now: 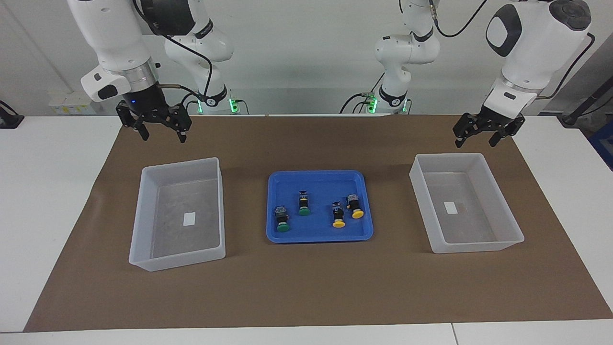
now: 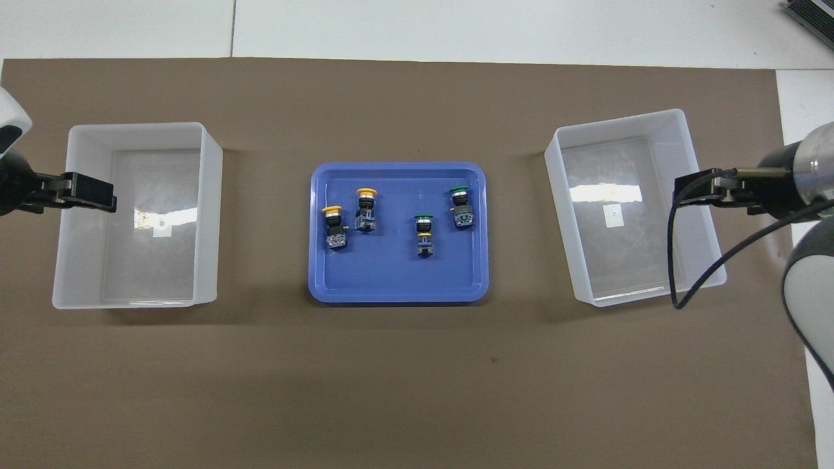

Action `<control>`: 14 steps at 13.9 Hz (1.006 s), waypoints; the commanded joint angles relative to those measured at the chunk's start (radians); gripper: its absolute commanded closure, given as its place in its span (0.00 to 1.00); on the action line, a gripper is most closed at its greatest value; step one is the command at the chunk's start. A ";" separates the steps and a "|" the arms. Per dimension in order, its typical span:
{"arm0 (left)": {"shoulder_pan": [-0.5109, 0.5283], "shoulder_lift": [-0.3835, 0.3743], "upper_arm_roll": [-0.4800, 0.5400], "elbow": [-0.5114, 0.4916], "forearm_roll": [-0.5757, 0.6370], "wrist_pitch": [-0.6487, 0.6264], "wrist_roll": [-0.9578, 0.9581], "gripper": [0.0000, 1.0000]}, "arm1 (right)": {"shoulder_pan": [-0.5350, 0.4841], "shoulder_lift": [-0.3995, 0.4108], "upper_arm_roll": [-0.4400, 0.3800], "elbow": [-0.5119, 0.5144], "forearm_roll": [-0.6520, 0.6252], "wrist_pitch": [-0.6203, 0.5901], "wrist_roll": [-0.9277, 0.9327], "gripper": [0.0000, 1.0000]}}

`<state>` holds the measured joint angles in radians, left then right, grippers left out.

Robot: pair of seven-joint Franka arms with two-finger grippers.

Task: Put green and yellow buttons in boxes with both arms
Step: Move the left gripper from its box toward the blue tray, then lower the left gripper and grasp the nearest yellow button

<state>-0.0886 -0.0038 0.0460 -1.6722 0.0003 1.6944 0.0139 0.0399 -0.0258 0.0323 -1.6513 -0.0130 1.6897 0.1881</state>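
Two green buttons (image 1: 282,219) (image 1: 303,206) and two yellow buttons (image 1: 338,216) (image 1: 356,208) lie in the blue tray (image 1: 318,231) mid-table. In the overhead view the yellow ones (image 2: 333,226) (image 2: 365,210) and the green ones (image 2: 423,234) (image 2: 460,206) show too. One box (image 1: 221,206) (image 2: 560,215) stands at the right arm's end, the other box (image 1: 421,206) (image 2: 208,215) at the left arm's end; both hold only a white label. My right gripper (image 1: 163,135) (image 2: 690,189) hangs open and empty over its box by the rim. My left gripper (image 1: 476,141) (image 2: 91,193) waits open and empty by its box's rim.
A brown mat (image 1: 306,287) covers the white table (image 1: 48,191). The blue tray (image 2: 391,273) lies between the two boxes. A black cable (image 2: 677,273) from the right arm hangs over that arm's box in the overhead view.
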 commanded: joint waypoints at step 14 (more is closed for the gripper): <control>-0.358 0.114 0.003 -0.247 -0.002 0.485 -0.483 0.00 | -0.014 -0.003 0.005 -0.010 0.033 -0.010 -0.059 0.00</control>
<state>-0.4369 0.1329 0.0351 -1.8524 -0.0013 2.1025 -0.4516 0.0433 -0.0256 0.0322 -1.6565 -0.0122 1.6884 0.1612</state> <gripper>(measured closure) 0.000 0.000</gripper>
